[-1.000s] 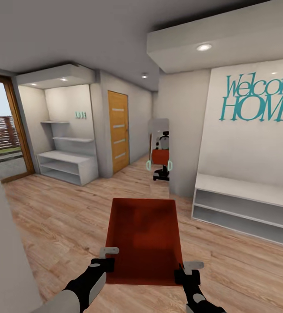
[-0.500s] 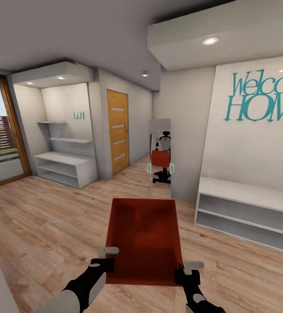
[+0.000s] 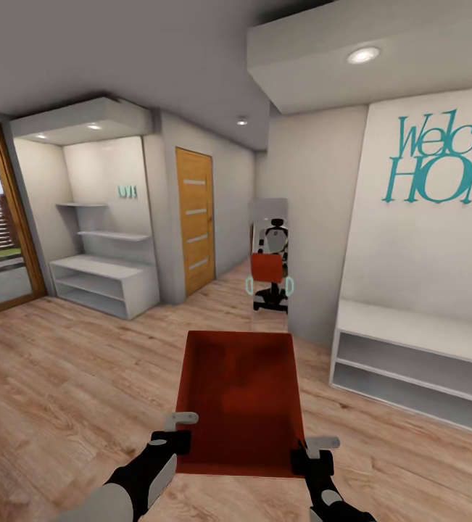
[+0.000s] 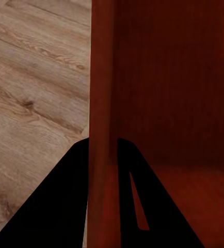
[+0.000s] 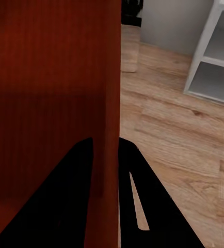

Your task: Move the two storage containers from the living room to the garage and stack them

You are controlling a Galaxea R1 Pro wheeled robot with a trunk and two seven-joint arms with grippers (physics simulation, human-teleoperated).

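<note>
Each pincer, left (image 3: 180, 429) and right (image 3: 314, 451), is clamped on a side wall of the red bin (image 3: 239, 399), keeping it level above the wood floor (image 3: 69, 377) for carrying.

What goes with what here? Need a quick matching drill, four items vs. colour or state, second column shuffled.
Column one:
1. storage container
2. wall lettering
3. door
4. left claw

Column two:
A. teal
B. shut on a container wall
C. orange-red, open-topped
D. wood-toned, closed

Pairs: 1-C, 2-A, 3-D, 4-B
</note>
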